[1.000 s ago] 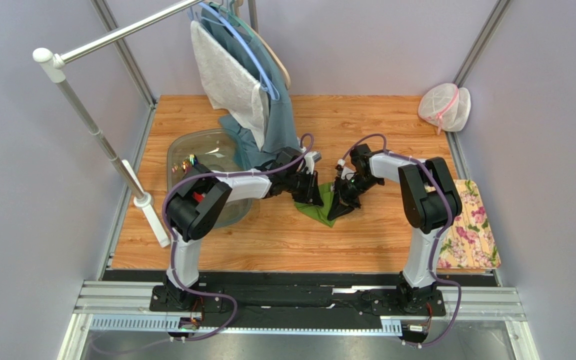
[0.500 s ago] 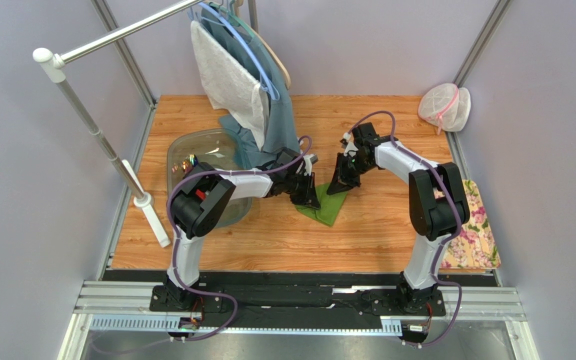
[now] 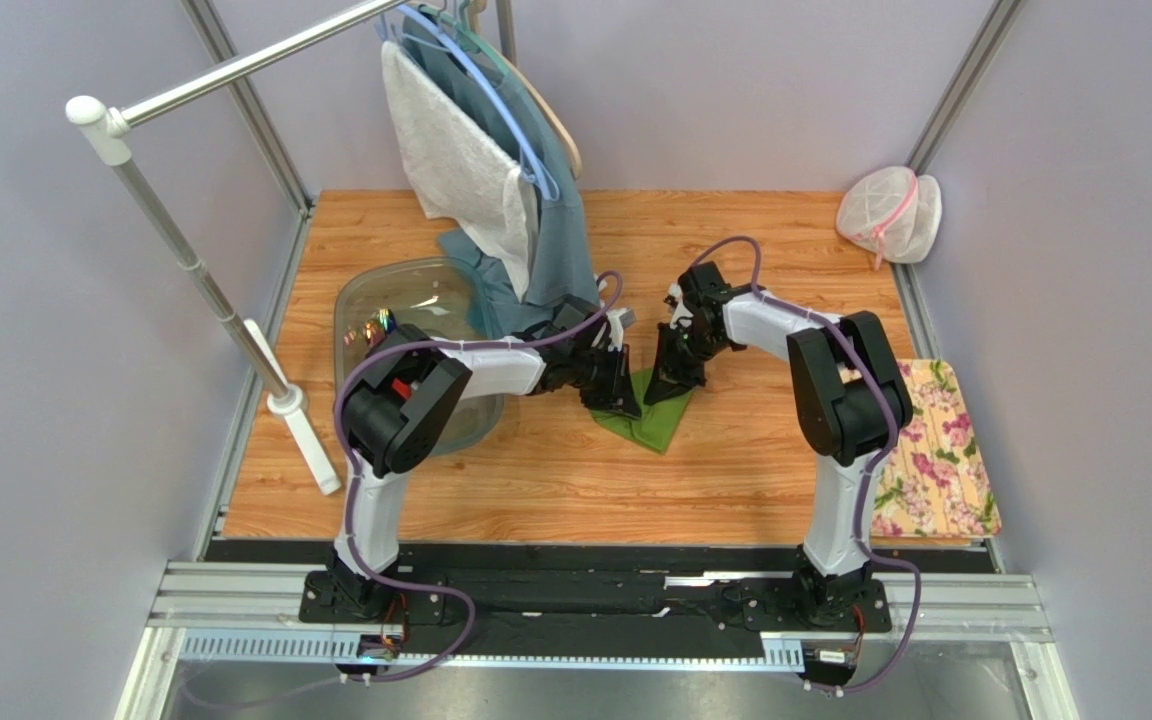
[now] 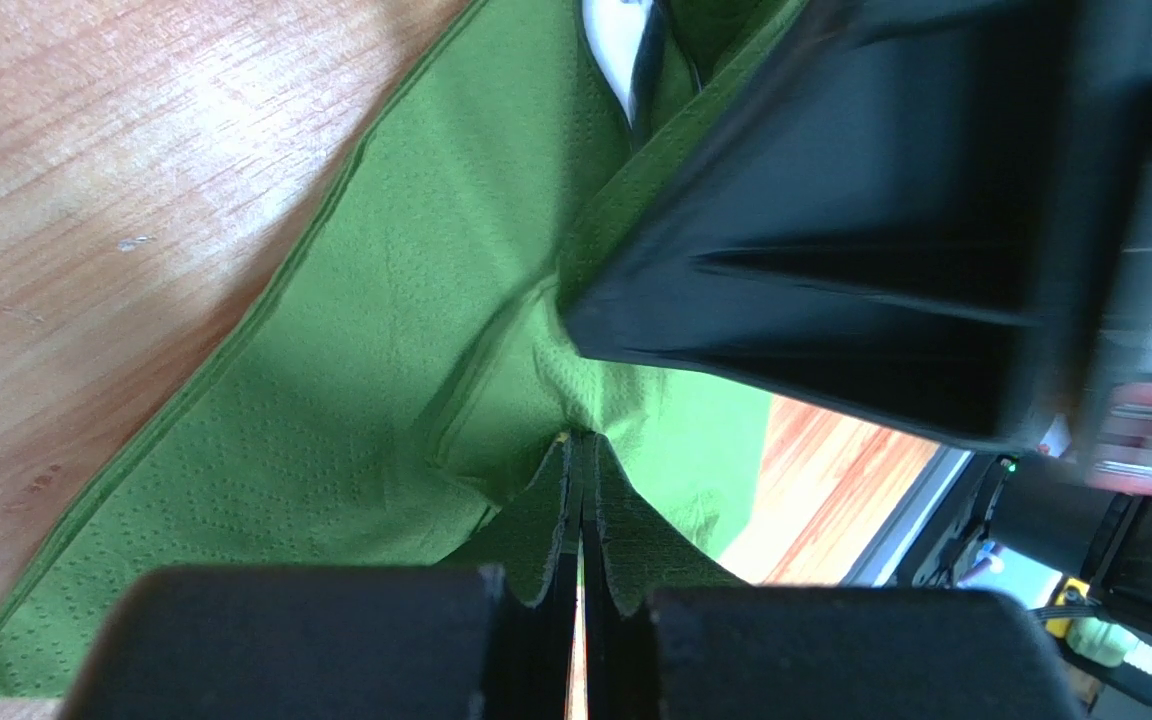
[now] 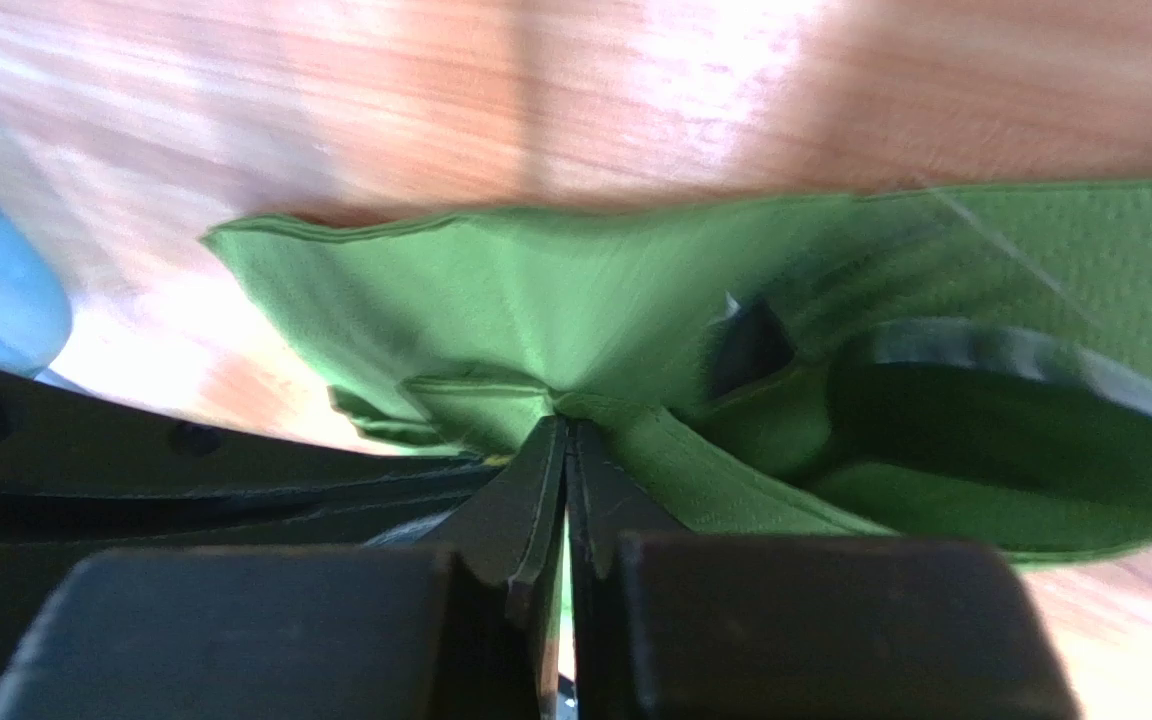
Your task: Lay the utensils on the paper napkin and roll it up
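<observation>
Left gripper clamps a napkin fold at its fingertips | right gripper pinches the facing edge | paper held low at the table, apparently to wrap the utensil just ahead (starting the roll)

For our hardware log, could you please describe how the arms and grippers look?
Left arm and right arm: white links, bulky black joints, a purple cable looping along each. Left gripper and right gripper: black, flat-sided tapering fingers.
</observation>
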Available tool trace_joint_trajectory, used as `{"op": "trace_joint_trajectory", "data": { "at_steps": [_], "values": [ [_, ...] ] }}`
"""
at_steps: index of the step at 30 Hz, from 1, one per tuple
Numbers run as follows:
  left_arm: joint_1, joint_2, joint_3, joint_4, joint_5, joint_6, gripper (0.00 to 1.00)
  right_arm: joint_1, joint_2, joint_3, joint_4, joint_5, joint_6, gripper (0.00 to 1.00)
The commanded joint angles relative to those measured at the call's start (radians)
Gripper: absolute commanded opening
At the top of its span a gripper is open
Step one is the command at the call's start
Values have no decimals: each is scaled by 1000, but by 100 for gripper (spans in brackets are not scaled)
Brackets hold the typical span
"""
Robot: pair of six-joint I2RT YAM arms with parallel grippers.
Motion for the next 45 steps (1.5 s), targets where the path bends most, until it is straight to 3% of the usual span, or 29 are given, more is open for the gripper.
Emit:
{"op": "trace_joint_trajectory", "data": {
  "at_steps": [1,5,9,12,19,27,36,40,43,45],
  "values": [
    [2,18,3,-31,-30,-1,0,6,35,-35,25,101,-18,4],
    [5,-19,-31,12,-13,-16,1,6,64,-46,-1,126,-72,2],
    [8,-108,-88,165,36,-33,16,6,59,-60,-11,94,-145,1],
    [4,-145,-94,193,90,-44,20,6,50,-78,-20,35,-210,0],
    [-44,-168,-97,178,95,-7,21,3,55,-98,-38,-57,-313,0],
    [-44,-95,-108,189,26,-94,10,-18,95,-43,-73,-133,-405,0],
    [-36,31,-63,95,-31,-79,0,-21,67,-23,-80,-155,-416,5],
    [-21,54,-89,88,-57,-110,0,-40,8,25,-126,-179,-396,13],
    [-15,50,-91,81,-68,-102,0,-57,-56,45,-152,-184,-361,27],
    [-16,53,-80,78,-60,-102,0,-57,-100,39,-150,-166,-328,29]
  ]
}}
